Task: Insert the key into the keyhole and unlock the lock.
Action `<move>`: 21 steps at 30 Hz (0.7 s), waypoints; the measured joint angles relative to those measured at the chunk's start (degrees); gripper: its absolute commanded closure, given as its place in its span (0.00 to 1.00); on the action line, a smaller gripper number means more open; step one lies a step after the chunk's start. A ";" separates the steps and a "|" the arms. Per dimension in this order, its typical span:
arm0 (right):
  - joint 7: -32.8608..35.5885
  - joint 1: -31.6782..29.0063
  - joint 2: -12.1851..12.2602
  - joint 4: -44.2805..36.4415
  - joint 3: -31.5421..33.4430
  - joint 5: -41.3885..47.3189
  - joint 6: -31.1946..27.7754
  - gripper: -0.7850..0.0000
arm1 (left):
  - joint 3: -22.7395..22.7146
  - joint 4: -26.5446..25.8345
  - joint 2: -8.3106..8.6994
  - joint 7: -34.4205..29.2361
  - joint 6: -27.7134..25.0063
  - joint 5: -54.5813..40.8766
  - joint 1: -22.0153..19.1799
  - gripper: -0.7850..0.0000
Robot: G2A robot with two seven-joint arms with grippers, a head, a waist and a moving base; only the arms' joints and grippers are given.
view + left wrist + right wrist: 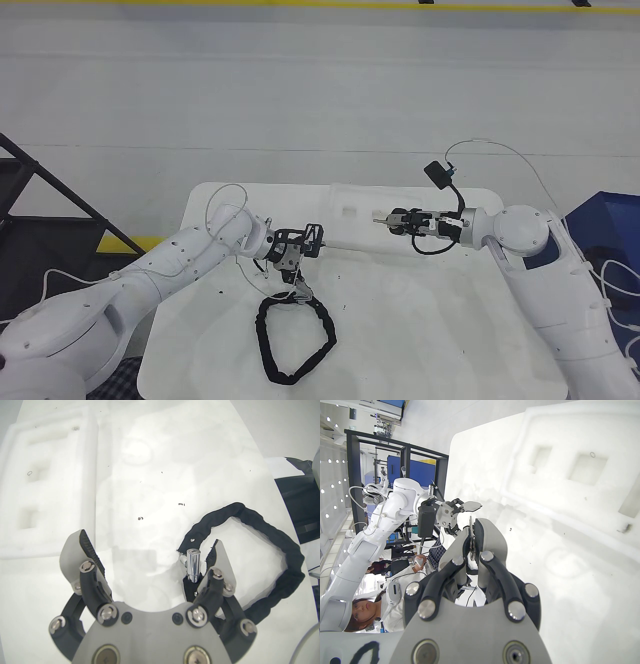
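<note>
A black fabric-covered chain lock [268, 345] lies looped on the white table [450, 330]. Its chrome cylinder [193, 563] with the keyhole in its end face stands up beside one finger [220, 560] of my left gripper [150, 550], which is open wide; the other finger [85, 550] is well apart from it. In the top view the left gripper [305, 243] hovers just above the chain's cylinder end [298, 290]. My right gripper [472, 525] is shut on the small metal key [471, 543], blade pointing forward toward the left gripper [460, 510]. From above, the right gripper [388, 217] is over the foam block.
A white foam block [350, 215] with rectangular recesses [32, 517] lies along the table's far side between both arms. The table's front edge runs close in front of the chain loop [287, 550]. A blue bin [610, 225] stands off the table to the right.
</note>
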 measured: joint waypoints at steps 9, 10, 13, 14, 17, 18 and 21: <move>0.00 0.00 0.00 0.00 0.00 0.00 0.00 1.00 | -0.76 -0.38 0.20 -0.20 0.85 -0.52 0.92 0.00; 0.00 0.00 0.00 0.00 0.00 0.00 0.00 1.00 | -1.06 -0.60 0.48 0.50 0.40 -0.74 1.46 0.00; 0.00 0.00 0.00 0.00 0.00 0.00 0.00 1.00 | -0.86 -1.51 1.75 3.42 -0.04 1.13 2.83 0.00; 0.00 0.00 0.00 0.00 0.00 0.00 0.00 1.00 | -0.64 -2.06 2.26 4.70 -0.03 2.45 3.19 0.00; 0.00 0.00 0.00 0.00 0.00 0.00 0.00 1.00 | -0.42 -2.62 4.29 10.71 0.07 7.63 4.68 0.00; 0.00 0.00 0.00 0.00 0.00 0.00 0.00 1.00 | -0.45 -2.46 4.88 12.35 0.12 9.19 5.20 0.00; 0.00 0.00 0.00 0.00 0.00 0.00 0.00 1.00 | -0.70 -2.01 6.31 17.05 1.06 13.61 6.70 0.00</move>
